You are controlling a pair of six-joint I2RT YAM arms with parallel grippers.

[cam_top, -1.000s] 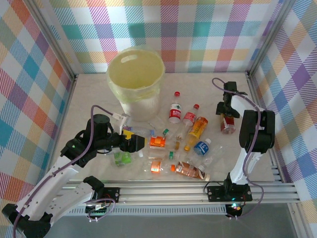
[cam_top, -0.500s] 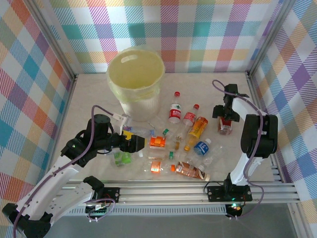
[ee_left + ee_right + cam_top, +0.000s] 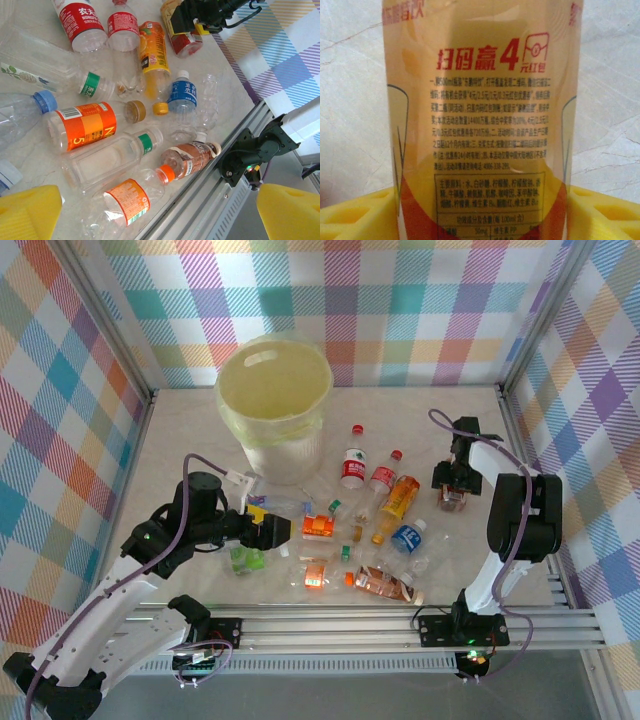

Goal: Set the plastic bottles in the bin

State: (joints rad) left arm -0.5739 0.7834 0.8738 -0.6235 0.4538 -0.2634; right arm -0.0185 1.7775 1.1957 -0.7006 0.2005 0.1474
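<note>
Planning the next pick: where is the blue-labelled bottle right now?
In the top view the blue-labelled bottle lies right of centre, beside the neck of the yellow-capped orange bottle.

Glossy clear plastic bottles point(image 3: 85, 127) lie on a smooth, marble-look tabletop point(image 3: 172, 440).

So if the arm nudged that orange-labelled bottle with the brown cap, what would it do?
The brown-capped bottle looks empty, so it is probably very light. It lies on its side on the smooth table, so it may roll. Its thin clear wall would likely dent under a squeeze.
</note>
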